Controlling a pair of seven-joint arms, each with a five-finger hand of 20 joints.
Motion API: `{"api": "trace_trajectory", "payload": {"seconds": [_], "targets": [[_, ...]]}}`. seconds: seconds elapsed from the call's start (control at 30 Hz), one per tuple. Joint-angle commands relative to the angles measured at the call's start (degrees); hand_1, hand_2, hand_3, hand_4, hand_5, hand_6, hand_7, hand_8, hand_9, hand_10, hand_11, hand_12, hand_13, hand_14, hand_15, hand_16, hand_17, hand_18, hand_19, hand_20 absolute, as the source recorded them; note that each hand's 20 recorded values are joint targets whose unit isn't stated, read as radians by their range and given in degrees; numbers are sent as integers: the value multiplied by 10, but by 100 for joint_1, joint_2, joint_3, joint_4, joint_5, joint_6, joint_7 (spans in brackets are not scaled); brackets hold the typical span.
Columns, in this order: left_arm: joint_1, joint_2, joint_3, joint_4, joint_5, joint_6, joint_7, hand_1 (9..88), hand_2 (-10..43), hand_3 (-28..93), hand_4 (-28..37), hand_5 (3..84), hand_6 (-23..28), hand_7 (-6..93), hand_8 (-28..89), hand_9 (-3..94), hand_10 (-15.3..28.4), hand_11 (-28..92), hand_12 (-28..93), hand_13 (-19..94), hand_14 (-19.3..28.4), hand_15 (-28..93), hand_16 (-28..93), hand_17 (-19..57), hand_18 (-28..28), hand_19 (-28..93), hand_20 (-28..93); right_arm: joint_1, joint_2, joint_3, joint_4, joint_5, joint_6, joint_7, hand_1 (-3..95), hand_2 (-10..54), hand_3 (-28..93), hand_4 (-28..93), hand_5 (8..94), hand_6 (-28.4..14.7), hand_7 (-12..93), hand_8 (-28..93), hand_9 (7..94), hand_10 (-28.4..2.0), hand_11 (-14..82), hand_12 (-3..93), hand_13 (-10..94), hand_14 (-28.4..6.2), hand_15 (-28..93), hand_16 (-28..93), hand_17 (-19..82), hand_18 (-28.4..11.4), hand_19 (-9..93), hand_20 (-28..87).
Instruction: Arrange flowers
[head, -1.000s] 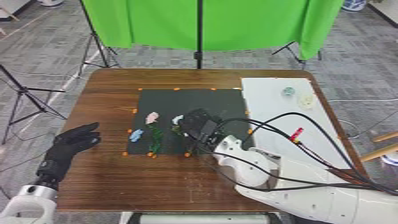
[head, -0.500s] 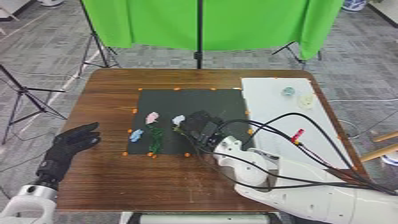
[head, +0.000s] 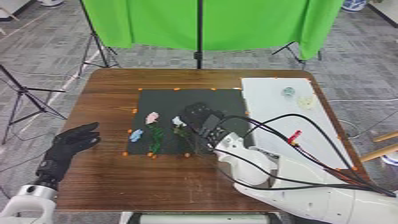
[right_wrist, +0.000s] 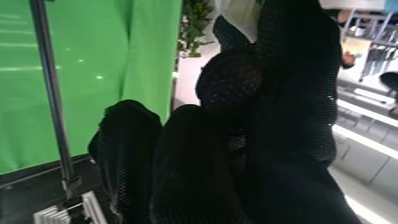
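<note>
In the head view, my right hand (head: 202, 116) is over the dark mat (head: 173, 100), just right of a white flower (head: 179, 121) whose green stem runs toward the near edge. A pink flower (head: 152, 118) with a green stem lies left of it, and a light blue flower (head: 136, 135) is farther left. My left hand (head: 75, 137) stays off the mat's left side, fingers relaxed. In the right wrist view, the glove of my right hand (right_wrist: 200, 165) has curled fingers and no flower visible in it.
A white board (head: 275, 107) on the right bears a pale teal item (head: 288, 92) and a pale yellow item (head: 306, 102). Black cables loop over the right arm. Orange markers line the mat's edges.
My right hand has shifted slightly forward, away from the table's near edge. More of the white flower's stem is uncovered. The left hand has stayed still.
</note>
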Motion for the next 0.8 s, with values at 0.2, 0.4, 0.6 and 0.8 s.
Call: {"api": "trace_trajectory", "payload": {"seconds": [0.2, 0.4, 0.6, 0.8], "targets": [[67, -18, -28, -16, 14, -100, -100, 409, -95, 636, -81, 438, 49, 129, -66, 445, 131, 207, 109, 394, 172, 220, -19, 87, 128, 89, 182, -186, -56, 488, -129, 933, 381, 34, 909, -95, -283, 450, 829, -7, 258, 176, 862, -100, 556, 355, 937, -10, 731, 369, 704, -159, 932, 714], [44, -17, -10, -6, 19, -139, -117, 409, -95, 636, -81, 437, 49, 127, -66, 445, 131, 207, 109, 394, 172, 221, -19, 88, 128, 89, 182, -259, -90, 565, -245, 1687, 246, -30, 908, -95, -283, 454, 827, -7, 264, 176, 861, -100, 555, 357, 937, -10, 730, 371, 704, -159, 932, 715], [77, 5, -23, -30, 15, -139, -138, 409, -95, 636, -81, 436, 48, 128, -66, 444, 131, 206, 110, 393, 173, 220, -19, 87, 128, 89, 182, -378, -99, 663, -277, 1939, 210, -66, 899, -95, -283, 466, 815, -5, 275, 185, 854, -100, 554, 358, 937, -11, 726, 375, 700, -159, 932, 716], [30, 31, 13, -6, 8, -139, -113, 409, -95, 635, -81, 436, 48, 128, -66, 442, 130, 205, 110, 392, 173, 220, -19, 87, 128, 89, 182, -529, -14, 924, -309, 2047, 312, -79, 888, -95, -283, 470, 800, -5, 277, 185, 845, -101, 544, 355, 931, -13, 713, 378, 685, -160, 932, 704]]}}
